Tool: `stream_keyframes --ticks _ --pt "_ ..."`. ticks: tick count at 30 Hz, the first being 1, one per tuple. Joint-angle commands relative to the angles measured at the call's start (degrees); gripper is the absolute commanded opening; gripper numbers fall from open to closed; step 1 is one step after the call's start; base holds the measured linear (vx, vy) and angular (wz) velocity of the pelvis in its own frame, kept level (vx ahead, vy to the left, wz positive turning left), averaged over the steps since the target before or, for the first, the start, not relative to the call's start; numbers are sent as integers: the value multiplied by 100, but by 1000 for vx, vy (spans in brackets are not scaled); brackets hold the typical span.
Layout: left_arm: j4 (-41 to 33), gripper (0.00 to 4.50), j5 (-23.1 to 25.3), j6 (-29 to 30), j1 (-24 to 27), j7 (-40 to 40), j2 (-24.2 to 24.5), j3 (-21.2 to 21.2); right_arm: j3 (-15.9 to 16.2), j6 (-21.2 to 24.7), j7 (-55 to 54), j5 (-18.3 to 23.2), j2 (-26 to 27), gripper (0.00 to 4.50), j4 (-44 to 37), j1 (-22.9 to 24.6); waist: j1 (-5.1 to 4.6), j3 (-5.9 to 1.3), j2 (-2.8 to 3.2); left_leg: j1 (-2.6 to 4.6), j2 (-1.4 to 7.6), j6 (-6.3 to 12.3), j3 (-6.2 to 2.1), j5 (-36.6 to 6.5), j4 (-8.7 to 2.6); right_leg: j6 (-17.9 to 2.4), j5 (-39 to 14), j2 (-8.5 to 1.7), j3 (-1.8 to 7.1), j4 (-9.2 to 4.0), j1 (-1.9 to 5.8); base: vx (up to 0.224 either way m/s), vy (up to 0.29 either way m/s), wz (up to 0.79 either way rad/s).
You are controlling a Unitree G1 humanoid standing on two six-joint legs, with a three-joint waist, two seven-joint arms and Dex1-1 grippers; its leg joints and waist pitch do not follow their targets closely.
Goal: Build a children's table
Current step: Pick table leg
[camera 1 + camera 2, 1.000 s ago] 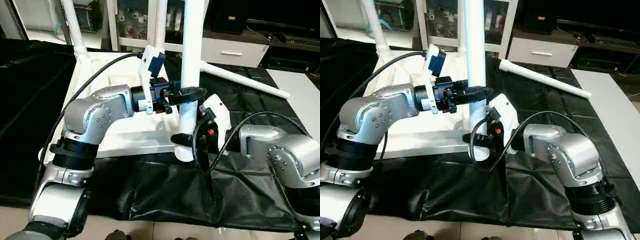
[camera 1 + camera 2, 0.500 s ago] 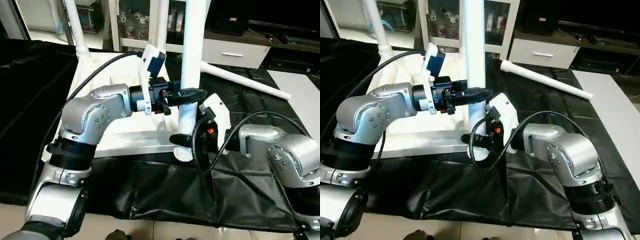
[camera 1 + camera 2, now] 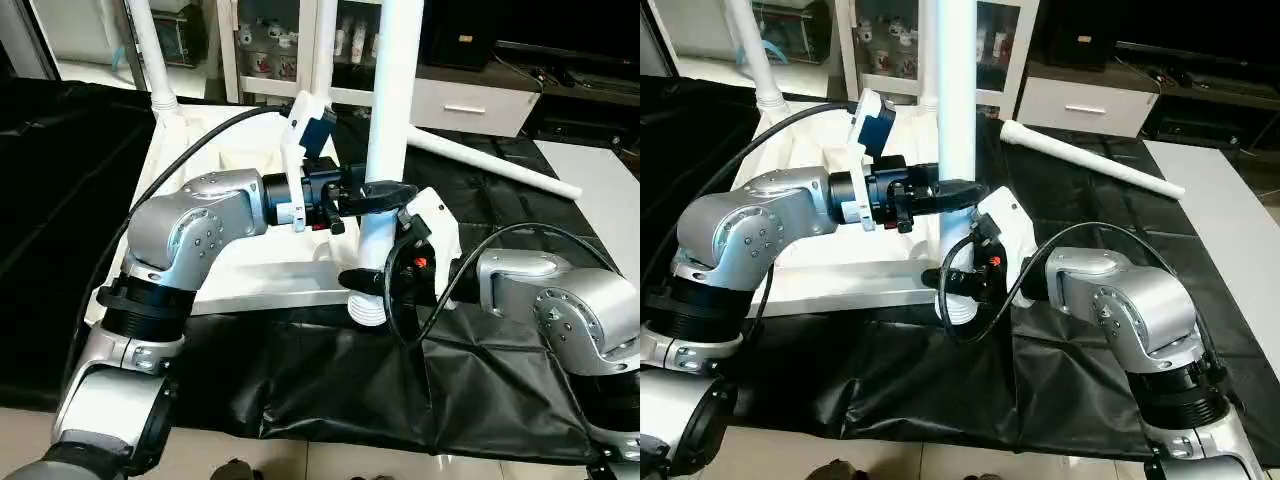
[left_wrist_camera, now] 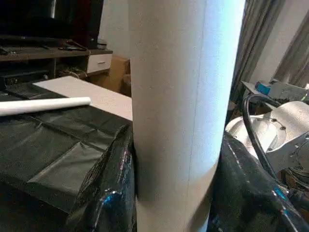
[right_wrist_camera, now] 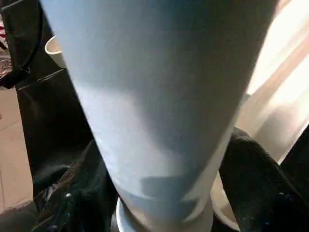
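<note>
The children's table top (image 3: 250, 282) lies upside down on the black cloth, white, with a raised rim. A white tapered leg (image 3: 392, 100) is held upright in the air at its near right corner. My left gripper (image 3: 388, 190) is shut on this leg at mid height, and its fingers (image 4: 111, 193) press both sides of the tube (image 4: 178, 96). My right gripper (image 3: 952, 278) sits low around the leg's base, just above its free threaded end. Its fingers (image 5: 265, 183) stand a little off the tube (image 5: 159, 96), open.
Two more white legs (image 3: 155, 60) (image 3: 322, 50) stand upright at the top's far corners. Another leg (image 3: 500, 165) lies loose on the black cloth (image 3: 400, 390) at the right rear. A white board (image 3: 600, 190) lies at the far right, with cabinets behind.
My right gripper's fingers have spread a little around the leg's base. The left gripper and the held leg have shifted slightly to the right.
</note>
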Motion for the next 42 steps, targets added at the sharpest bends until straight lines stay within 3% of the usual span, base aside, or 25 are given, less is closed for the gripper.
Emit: stream_keyframes --ticks 1,4,11,12,15,18,19,20,22,25,26,27,29,32,40,41,42 --pt "-161 183 -7 58 -31 -150 -49 -116 -152 63 -47 -30 -78 258 5 -127 5 -507 -14 78 392 -228 -205 -944 -402 -685 -1956 -447 355 -430 338 0 0 0" --pt "-149 183 2 44 -39 -150 -53 -114 -162 93 -46 -10 -75 222 10 -120 4 -506 -16 77 393 -242 -207 -949 -402 -670 -1972 -443 354 -431 335 0 0 0" --pt "-12 183 121 -94 -87 126 -140 -3 -253 80 -185 -41 1 195 78 -96 6 -505 -24 76 391 -238 -206 -947 -399 -631 -2053 -449 355 -441 333 0 0 0" --pt "-7 239 110 -84 -87 142 -149 13 -259 76 -193 -43 6 194 82 -96 2 -504 -36 73 390 -241 -205 -952 -397 -627 -2064 -448 354 -442 332 0 0 0" --pt "70 259 132 -67 -77 230 -132 79 -394 25 -387 -113 109 193 214 -126 -7 -492 -35 64 382 -239 -207 -935 -400 -627 -2070 -448 350 -447 322 0 0 0" --pt "176 290 154 -172 67 104 -40 182 -726 -251 -977 -391 344 193 601 -194 -24 -485 -10 85 364 -284 -202 -1007 -402 -604 -2179 -440 346 -469 293 0 0 0" --pt "236 290 189 -293 105 49 -11 218 -879 -387 -1233 -494 432 193 793 -244 -25 -464 24 84 361 -314 -205 -1004 -412 -595 -2169 -435 350 -464 284 0 0 0" --pt "397 302 387 -639 154 -94 115 169 -1138 -580 -1620 -626 551 192 1132 -327 -43 -464 3 82 358 -352 -200 -1035 -417 -585 -2219 -432 344 -484 287 0 0 0" --pt "455 315 479 -789 171 -170 175 126 -1217 -631 -1734 -661 579 191 1239 -351 -42 -482 11 118 341 -368 -195 -1076 -412 -527 -2269 -421 340 -497 267 0 0 0" --pt "796 331 903 -1335 369 -774 523 -352 -1355 -708 -1870 -713 525 191 1397 -303 -57 -465 10 100 353 -317 -206 -1039 -449 -435 -2031 -402 354 -467 289 0 0 0" --pt "1037 331 1291 -1653 469 -916 640 -769 -1379 -658 -1860 -702 517 191 1361 -270 -56 -459 20 92 358 -280 -212 -1013 -459 -430 -1953 -407 361 -464 295 0 0 0" --pt "1037 331 1291 -1653 469 -916 640 -769 -1379 -658 -1860 -702 517 191 1361 -270 -60 -457 20 95 359 -266 -209 -1007 -465 -412 -1936 -398 363 -466 289 0 0 0" --pt "1504 331 1900 -2117 584 -881 670 -1357 -1362 -540 -1767 -631 532 191 1232 -225 -77 -459 36 93 371 -260 -209 -1002 -467 -466 -1797 -412 373 -433 298 0 0 0" --pt "2112 331 2471 -2644 589 -957 702 -1789 -1322 -449 -1719 -587 572 191 1047 -147 -83 -452 29 92 369 -233 -211 -1058 -470 -502 -1837 -424 374 -463 305 0 0 0" --pt "3062 331 2934 -3158 386 -1130 685 -1986 -1190 -317 -1528 -462 520 191 726 -5 -134 -417 40 114 389 -226 -221 -1293 -475 -696 -2042 -455 365 -499 286 0 0 0" --pt "3605 331 3110 -3344 238 -977 635 -1979 -1123 -252 -1421 -439 474 191 595 48 -129 -421 38 110 388 -217 -227 -1296 -475 -688 -2038 -462 365 -492 298 0 0 0" --pt "3780 331 3155 -3359 187 -916 615 -1953 -1102 -229 -1389 -433 462 191 551 63 -125 -405 99 110 380 -218 -227 -1313 -479 -683 -2048 -458 368 -504 286 0 0 0"
